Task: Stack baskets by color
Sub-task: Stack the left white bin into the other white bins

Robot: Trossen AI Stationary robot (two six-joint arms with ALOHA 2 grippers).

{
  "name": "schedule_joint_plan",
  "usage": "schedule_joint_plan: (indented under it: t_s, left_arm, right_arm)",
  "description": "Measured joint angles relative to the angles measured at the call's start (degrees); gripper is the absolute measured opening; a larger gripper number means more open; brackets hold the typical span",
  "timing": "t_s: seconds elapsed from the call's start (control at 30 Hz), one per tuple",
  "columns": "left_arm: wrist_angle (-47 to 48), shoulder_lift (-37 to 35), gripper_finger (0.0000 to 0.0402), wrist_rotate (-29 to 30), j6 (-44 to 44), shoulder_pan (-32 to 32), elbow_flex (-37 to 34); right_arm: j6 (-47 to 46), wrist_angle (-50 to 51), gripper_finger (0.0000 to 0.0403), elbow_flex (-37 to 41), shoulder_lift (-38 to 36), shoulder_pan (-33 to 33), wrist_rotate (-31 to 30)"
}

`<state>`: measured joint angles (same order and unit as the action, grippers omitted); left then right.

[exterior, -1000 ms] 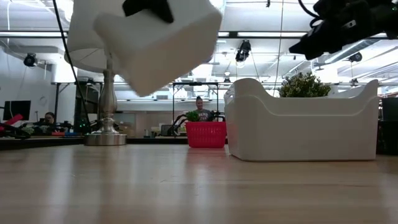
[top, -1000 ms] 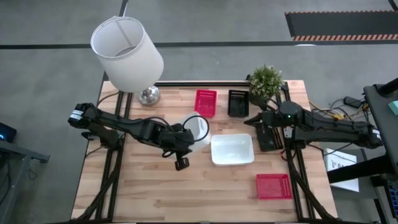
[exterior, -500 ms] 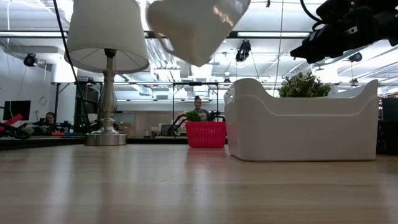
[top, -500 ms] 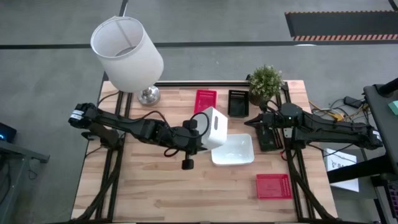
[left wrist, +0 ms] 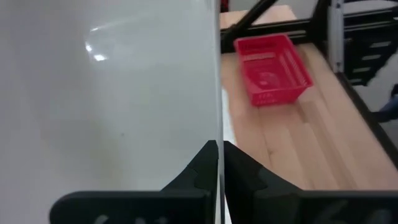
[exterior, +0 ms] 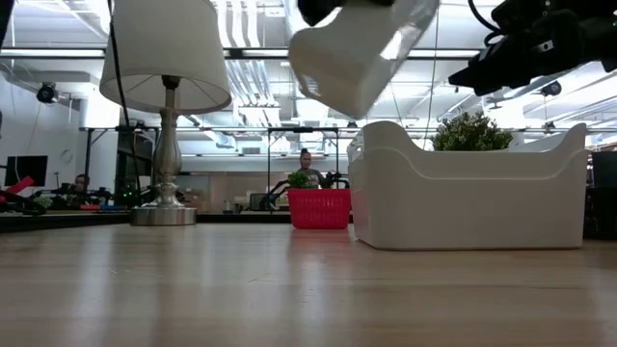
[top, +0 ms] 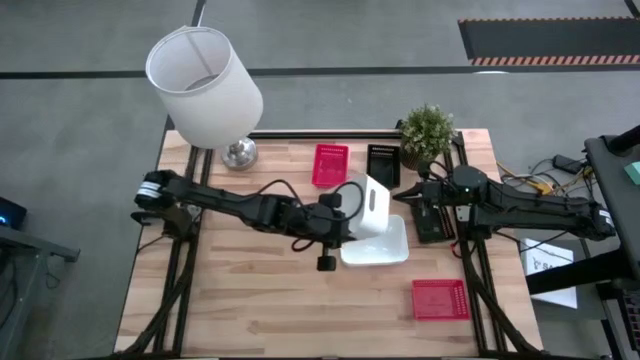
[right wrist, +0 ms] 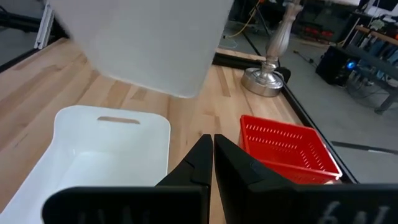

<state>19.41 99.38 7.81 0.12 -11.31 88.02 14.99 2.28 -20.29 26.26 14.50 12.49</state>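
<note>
Baskets: two white (top: 378, 247), two red (top: 330, 165), two black (top: 383, 165)

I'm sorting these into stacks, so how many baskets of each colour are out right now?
White baskets: 2, one carried tilted in the air, one on the table
Red baskets: 2, one at the back, one at the front right
Black baskets: 2, one at the back, one at the right
Total: 6
</note>
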Motion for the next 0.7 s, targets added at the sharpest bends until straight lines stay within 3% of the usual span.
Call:
schedule_joint_plan:
  t_s: [0.27,0.7]
  left_arm:
    - [1.0,6.5,0.0000,-8.3,0.2,0.3,6.6]
    - [0.8,6.4,0.0000,-9.2,-2.8,0.5,5.6]
  right_arm:
    - [-0.9,0.0,0.0009,0.3,0.0,0.0,0.0]
    - [-4.1,0.5,0.0009,0.1,-6.5,0.0,-0.1]
